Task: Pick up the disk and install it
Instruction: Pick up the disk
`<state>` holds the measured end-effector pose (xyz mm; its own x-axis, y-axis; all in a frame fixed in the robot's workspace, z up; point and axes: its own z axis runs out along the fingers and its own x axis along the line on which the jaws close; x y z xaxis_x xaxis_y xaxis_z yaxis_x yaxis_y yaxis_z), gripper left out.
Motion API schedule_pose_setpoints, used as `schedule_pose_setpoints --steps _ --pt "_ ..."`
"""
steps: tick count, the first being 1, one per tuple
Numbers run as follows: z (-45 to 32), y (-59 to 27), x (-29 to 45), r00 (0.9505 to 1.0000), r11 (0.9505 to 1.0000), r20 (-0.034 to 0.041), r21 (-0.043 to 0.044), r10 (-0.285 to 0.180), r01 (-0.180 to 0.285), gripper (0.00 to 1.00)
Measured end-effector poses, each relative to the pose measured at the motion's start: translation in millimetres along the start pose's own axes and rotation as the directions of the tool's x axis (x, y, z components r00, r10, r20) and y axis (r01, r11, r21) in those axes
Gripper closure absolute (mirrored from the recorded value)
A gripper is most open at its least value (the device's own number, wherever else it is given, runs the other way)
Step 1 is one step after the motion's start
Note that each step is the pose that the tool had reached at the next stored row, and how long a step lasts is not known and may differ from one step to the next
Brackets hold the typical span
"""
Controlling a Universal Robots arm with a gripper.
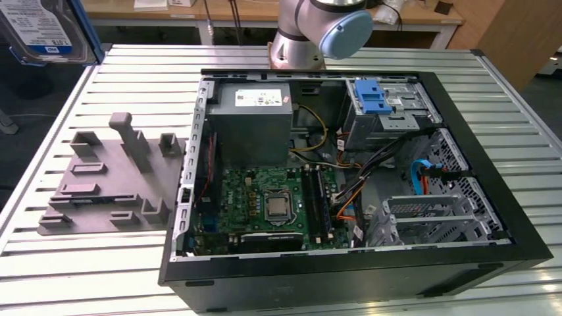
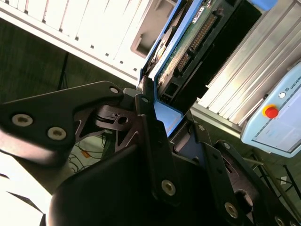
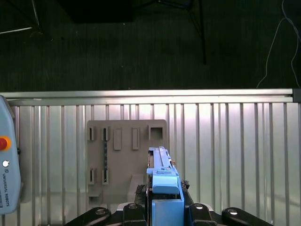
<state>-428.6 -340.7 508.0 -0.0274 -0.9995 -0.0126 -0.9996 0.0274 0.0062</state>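
The disk [image 3: 162, 176] we find clamped in the gripper [image 3: 162, 209] and raised clear of the tabletop [image 3: 235, 150]; the fingers [image 2: 146, 113] are drawn in on one end of it, with no gap that we can see. In the second wrist view its circuit board [image 2: 188, 42] lies bare, beside a blue side rail [image 2: 165, 117]. We judge the unit rigid, dense for its size, slick on its metal faces and intolerant of knocks; the rails and solid edges are the fit places to grip, the board and connector are not. Below it, in the first wrist view, lies the grey fixture [image 3: 124, 155] on the slatted tabletop, with the disk apart from it. In the exterior view the disk hangs at the exterior view's upper left, well apart from the open computer case [image 1: 351, 280]. The case's drive cage [image 1: 391, 122], with its blue latch [image 1: 373, 99], stands at the far side, near the arm [image 1: 303, 39].
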Motion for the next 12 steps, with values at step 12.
schedule_pose_setpoints --steps 12 --pt "-0.1 -8.5 -0.2 1.0000 1.0000 0.0000 -0.0001 0.000 0.000 0.64"
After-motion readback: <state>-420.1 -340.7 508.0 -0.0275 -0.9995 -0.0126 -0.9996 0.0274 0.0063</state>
